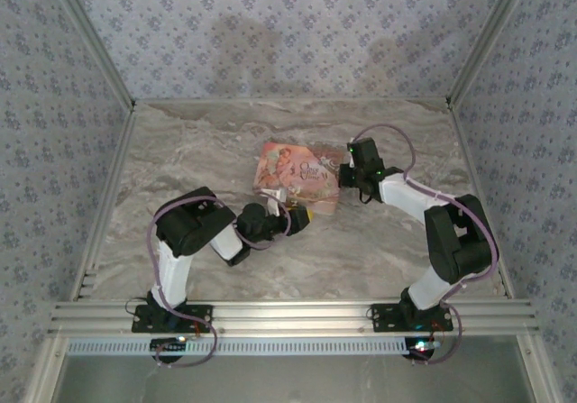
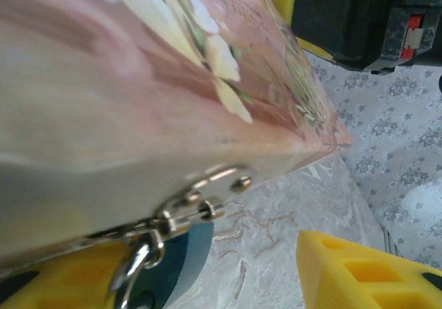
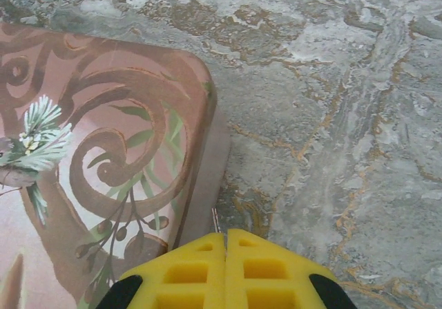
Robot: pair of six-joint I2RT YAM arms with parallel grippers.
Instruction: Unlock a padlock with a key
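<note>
The pink storybook [image 1: 297, 176] lies flat mid-table. At its near edge a metal clasp [image 2: 215, 183] carries the padlock [image 2: 181, 250], a small blue-and-metal piece with a silver shackle [image 2: 135, 263]. My left gripper [image 1: 297, 215] [image 2: 200, 271] is open at this edge, with the padlock close to its left yellow finger [image 2: 62, 274] and a wide gap to the right finger [image 2: 359, 267]. My right gripper [image 1: 345, 178] [image 3: 226, 234] is at the book's right edge, its yellow fingers pressed together. A thin metal sliver, the key [image 3: 215, 219], sticks out from between their tips.
The marble table [image 1: 379, 241] is walled with patterned fabric at the back and both sides. An aluminium rail [image 1: 288, 313] runs along the near edge by the arm bases. The right gripper's black body [image 2: 359, 19] looms beyond the book in the left wrist view.
</note>
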